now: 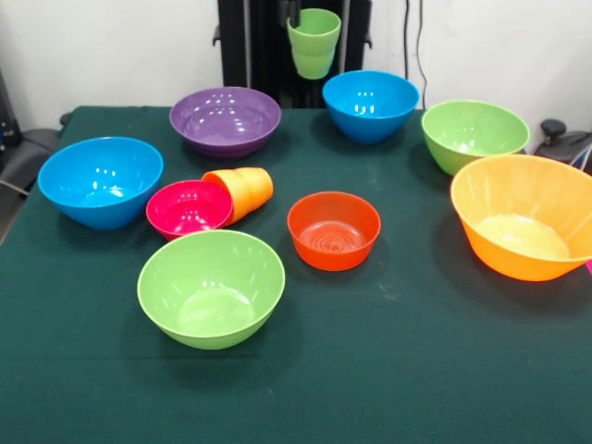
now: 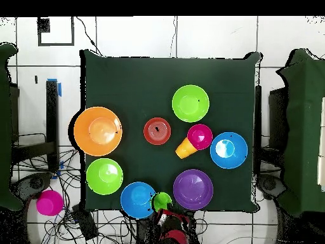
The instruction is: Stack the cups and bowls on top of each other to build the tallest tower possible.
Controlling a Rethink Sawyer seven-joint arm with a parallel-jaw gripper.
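The hand (image 1: 298,13) held the glossy light green cup (image 1: 314,43) upright above the tabletop's (image 1: 388,370) far edge, between the purple bowl (image 1: 226,120) and a blue bowl (image 1: 370,104); the near tabletop lay open

1. You have glossy, smooth plastic on every bowl: the large orange bowl (image 1: 524,215), the purple bowl (image 1: 225,119), and the small orange-red bowl (image 1: 333,229), whose floor shows moulded concentric rings.
2. The magenta bowl (image 1: 188,208) and the orange cup (image 1: 242,191) carry the same shiny plastic finish.
3. The light green cup (image 1: 314,43) looks like glossy plastic too, slightly translucent.
4. Your table (image 1: 398,370) wears a dark green matt cloth with a fine, felt-like nap and faint wrinkles.
5. The floor (image 2: 127,35) reads as smooth pale tile.
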